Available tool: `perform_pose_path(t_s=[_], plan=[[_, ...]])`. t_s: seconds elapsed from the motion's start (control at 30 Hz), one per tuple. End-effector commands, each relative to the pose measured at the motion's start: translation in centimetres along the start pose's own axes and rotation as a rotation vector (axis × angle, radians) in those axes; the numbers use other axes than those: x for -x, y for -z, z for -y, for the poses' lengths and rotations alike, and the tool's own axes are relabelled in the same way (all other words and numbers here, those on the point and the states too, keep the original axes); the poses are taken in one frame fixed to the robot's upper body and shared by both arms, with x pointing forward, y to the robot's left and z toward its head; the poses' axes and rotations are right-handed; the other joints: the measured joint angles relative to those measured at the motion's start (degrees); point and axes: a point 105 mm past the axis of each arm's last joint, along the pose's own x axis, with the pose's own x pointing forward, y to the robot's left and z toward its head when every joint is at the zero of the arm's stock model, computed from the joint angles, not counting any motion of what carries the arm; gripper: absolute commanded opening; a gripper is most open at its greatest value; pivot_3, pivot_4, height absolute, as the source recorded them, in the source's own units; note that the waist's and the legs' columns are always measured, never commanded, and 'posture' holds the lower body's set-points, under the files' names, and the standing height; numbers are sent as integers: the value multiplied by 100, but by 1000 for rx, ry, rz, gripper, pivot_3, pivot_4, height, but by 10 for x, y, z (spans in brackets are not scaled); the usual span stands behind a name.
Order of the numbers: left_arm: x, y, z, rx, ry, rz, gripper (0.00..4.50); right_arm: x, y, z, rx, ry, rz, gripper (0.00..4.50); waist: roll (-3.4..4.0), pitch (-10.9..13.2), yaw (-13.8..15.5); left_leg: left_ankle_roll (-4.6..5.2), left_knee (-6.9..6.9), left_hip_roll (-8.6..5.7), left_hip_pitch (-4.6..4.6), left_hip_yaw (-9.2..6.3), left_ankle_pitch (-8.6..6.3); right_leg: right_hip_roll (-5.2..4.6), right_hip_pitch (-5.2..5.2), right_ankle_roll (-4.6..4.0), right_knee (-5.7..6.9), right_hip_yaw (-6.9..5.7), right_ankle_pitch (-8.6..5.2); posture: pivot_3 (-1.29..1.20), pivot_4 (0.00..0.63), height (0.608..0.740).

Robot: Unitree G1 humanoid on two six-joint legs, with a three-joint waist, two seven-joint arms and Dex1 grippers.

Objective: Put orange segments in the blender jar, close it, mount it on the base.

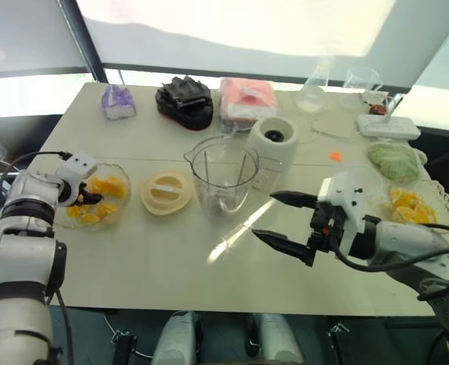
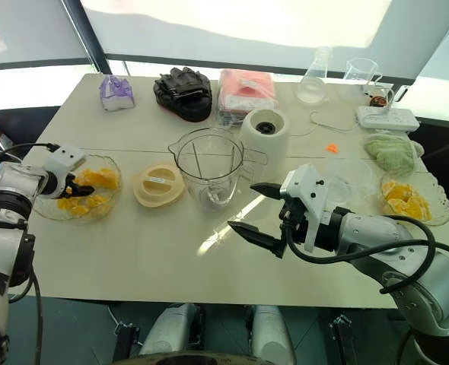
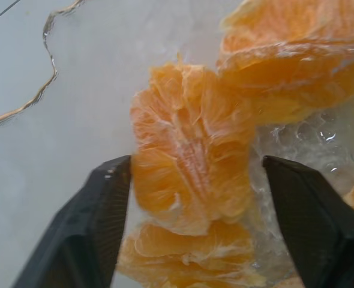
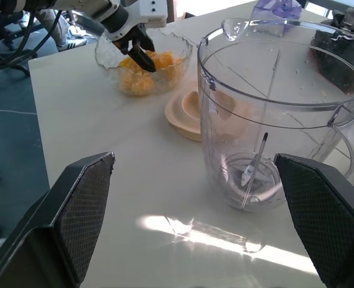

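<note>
Where wrist view nears, left gripper straddles orange segments.

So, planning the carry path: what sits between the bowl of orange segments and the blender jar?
The cream lid, seen in both eye views.

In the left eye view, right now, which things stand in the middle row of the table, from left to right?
Glass bowl with orange segments → cream lid → blender jar → white base.

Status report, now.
Left end effector straddling glossy orange segment in clear glass bowl. Right end effector open, empty. Clear plastic blender jar empty, unobstructed.
</note>
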Motion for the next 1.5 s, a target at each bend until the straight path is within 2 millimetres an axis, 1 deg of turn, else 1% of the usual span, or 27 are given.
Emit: perform_pose_path(t_s=[0.03, 0.3, 0.4, 0.53, 0.57, 0.6, 0.77, 0.9, 1.07, 1.13, 1.27, 1.33, 1.4, 1.5], plan=[[-1, 3, -3, 9, -39, -15, 3212, 1, -7, -5, 35, -1, 28, 4500, 1, 0, 0, 0, 0, 0, 2, 0, 0, 0, 1, 0, 1, 0, 0, 0, 150, 740], [-5, 3, -1, 10, -54, -11, 3212, 3, -7, -5, 36, 7, 24, 4500, 0, -1, -3, 0, 6, 1, 13, -2, 1, 0, 12, -1, 8, 0, 0, 0, 150, 740], [-6, 2, 1, 9, -50, -8, 2361, 3, -7, -4, 37, 9, 20, 4500, 0, -1, -3, 0, 6, 1, 12, -2, 1, 0, 12, 0, 7, 0, 0, 0, 150, 740], [-6, 2, 1, 12, -55, -7, 499, 2, -7, -2, 39, 12, 19, 4500, 0, -1, 0, 0, 6, 0, 8, -2, 1, 0, 11, 0, 4, 0, 0, 0, 150, 740], [-6, 2, 1, 13, -56, -8, 193, 2, -7, -2, 39, 13, 19, 4500, 0, -1, 1, 0, 6, 0, 8, -2, 1, -1, 12, 0, 4, 0, 0, 0, 150, 740], [-6, 3, 1, 14, -57, -9, 20, 2, -7, -1, 39, 13, 19, 4500, 0, -1, 0, 0, 6, -1, 9, -2, 1, -2, 12, 0, 4, 0, 0, 0, 150, 740], [-6, 2, 0, 18, -59, -1, 20, 2, -6, 0, 36, 15, 18, 4500, 0, -1, 0, 0, 6, 0, 9, -3, 1, -2, 12, 0, 5, 0, 0, 0, 150, 740], [2, -12, -8, 4, -72, 46, 20, 2, -4, 0, 33, 21, 14, 4500, 0, -1, 0, 0, 6, 0, 9, -4, 1, -1, 12, 0, 6, 0, 0, 0, 150, 740], [26, -37, -30, -40, -96, 113, 20, 4, -2, 0, 30, 25, 13, 4500, -13, 4, 0, 0, 6, 0, 2, -6, 1, 0, 9, 0, 3, -4, 0, 0, 150, 740], [41, -47, -39, -44, -97, 145, 20, 4, -1, 1, 27, 24, 13, 4500, -17, 6, 0, 0, 6, 0, -1, -8, 1, 0, 9, 0, 0, -6, 0, 0, 150, 740], [58, -55, -45, -49, -84, 175, 20, 3, 0, 1, 25, 16, 13, 4500, -17, 6, 0, 0, 6, 0, -1, -7, 1, -3, 10, 0, -4, -5, 0, 0, 150, 740], [67, -56, -45, -50, -60, 192, 20, 3, 0, 3, 25, 10, 12, 4500, -17, 6, -3, 0, 6, 0, -1, -7, 1, -3, 10, -1, -4, -5, 0, 0, 150, 740], [74, -56, -40, -40, -2, 221, 20, 3, 1, 4, 23, 4, 10, 4500, -16, 6, -14, 0, 6, 0, -1, -7, 1, -3, 10, -1, -4, -4, 0, 0, 150, 740], [92, -66, -21, -55, 178, 356, 20, 3, 2, 7, 20, 2, 4, 4500, -16, 6, -16, 0, 6, 3, 0, -6, 1, -2, 6, -2, 0, -4, -1, 0, 150, 740]])
